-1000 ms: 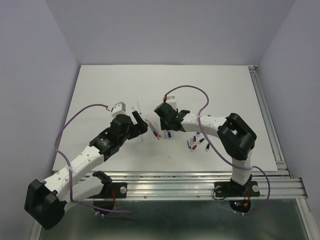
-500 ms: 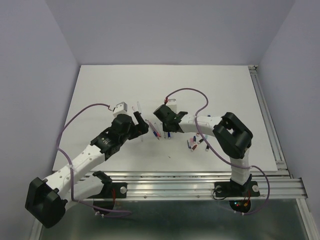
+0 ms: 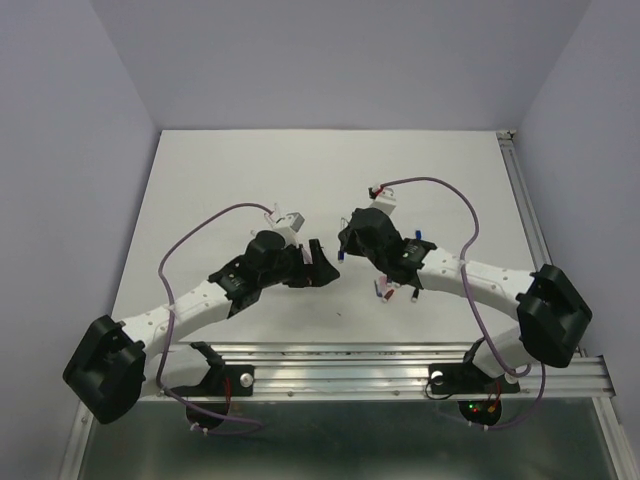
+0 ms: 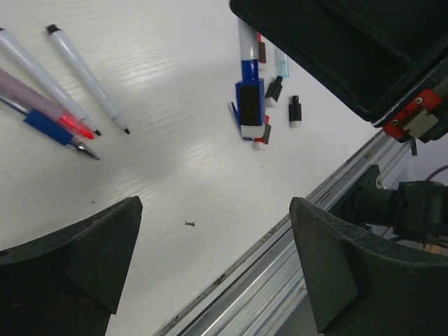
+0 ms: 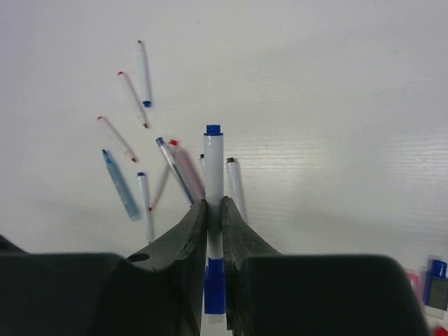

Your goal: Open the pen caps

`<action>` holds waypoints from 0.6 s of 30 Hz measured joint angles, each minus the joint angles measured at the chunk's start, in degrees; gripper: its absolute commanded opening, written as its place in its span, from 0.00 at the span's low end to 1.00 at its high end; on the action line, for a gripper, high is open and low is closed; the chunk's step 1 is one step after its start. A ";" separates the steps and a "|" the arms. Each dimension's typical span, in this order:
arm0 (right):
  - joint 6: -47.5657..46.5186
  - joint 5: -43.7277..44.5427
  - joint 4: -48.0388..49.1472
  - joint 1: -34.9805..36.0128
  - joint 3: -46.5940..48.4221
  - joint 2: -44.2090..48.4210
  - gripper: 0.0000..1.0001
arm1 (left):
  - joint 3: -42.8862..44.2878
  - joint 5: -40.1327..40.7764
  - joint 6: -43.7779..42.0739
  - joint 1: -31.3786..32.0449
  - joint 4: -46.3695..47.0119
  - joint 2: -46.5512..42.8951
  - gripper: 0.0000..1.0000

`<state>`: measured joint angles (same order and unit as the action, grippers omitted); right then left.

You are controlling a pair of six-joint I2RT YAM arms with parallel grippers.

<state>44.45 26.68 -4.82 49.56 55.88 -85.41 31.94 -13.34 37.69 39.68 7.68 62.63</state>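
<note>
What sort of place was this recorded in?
Most likely a robotics lab test cell: a white tabletop boxed in by plain pale walls, an aluminium rail along its near edge, and loose pens laid out as practice objects.

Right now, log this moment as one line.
left gripper open, empty | right gripper shut on blue-ended pen | other pens loose on table

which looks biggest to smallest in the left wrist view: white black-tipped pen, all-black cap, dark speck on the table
1. white black-tipped pen, clearly the largest
2. all-black cap
3. dark speck, barely visible
</note>
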 measured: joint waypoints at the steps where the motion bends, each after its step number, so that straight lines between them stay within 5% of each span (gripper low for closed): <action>1: 0.35 -0.68 1.68 0.00 -0.92 1.20 0.07 | 0.00 -0.44 -0.11 1.09 1.20 0.90 0.99; 11: 2.78 -7.26 8.79 0.00 -4.76 3.56 0.07 | 2.21 0.28 0.07 6.36 4.98 5.79 0.89; 18: 3.56 -10.16 10.34 0.00 -6.01 5.51 0.07 | 4.02 4.20 0.42 6.43 4.76 6.43 0.65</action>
<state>48.01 16.51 5.52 49.56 49.87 -79.90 35.97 -9.15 38.11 46.11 12.45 69.06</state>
